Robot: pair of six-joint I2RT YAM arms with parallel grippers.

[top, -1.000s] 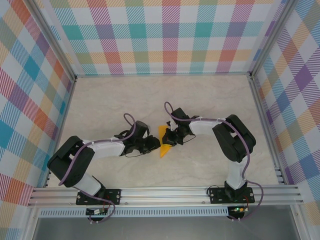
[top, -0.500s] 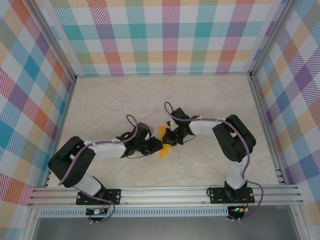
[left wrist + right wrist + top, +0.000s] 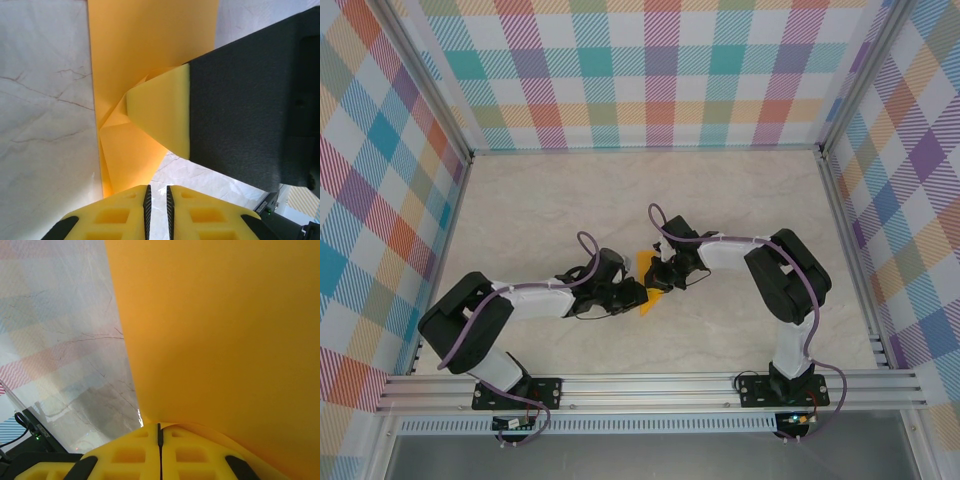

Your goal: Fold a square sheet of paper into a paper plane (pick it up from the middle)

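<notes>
The pale marble table (image 3: 520,200) is lying inside a booth of checked walls (image 3: 650,70), with a metal rail (image 3: 650,385) running along the near edge. The left arm (image 3: 520,300) and the right arm (image 3: 780,270) are both reaching inward and meeting near the middle of the table.

The sheet of paper (image 3: 640,263) is sitting between the two claws there, orange-yellow and already creased, with folded flaps overlapping near one end as the left wrist camera (image 3: 150,45) is showing it. From the right wrist camera it is rising as a broad plain surface (image 3: 225,340) straight ahead of the fingers.

The right claw (image 3: 658,277) is pinching the sheet of paper: its two yellow fingers are pressing together into a single seam (image 3: 159,450) and the paper is curling out over their tips. One of its pads (image 3: 165,115) is lying flat against the folded part.

The left claw (image 3: 632,293) is sitting just beside the paper's near corner. Its fingers are standing close with a thin slit between them (image 3: 157,212); I cannot tell whether they are nipping the paper
</notes>
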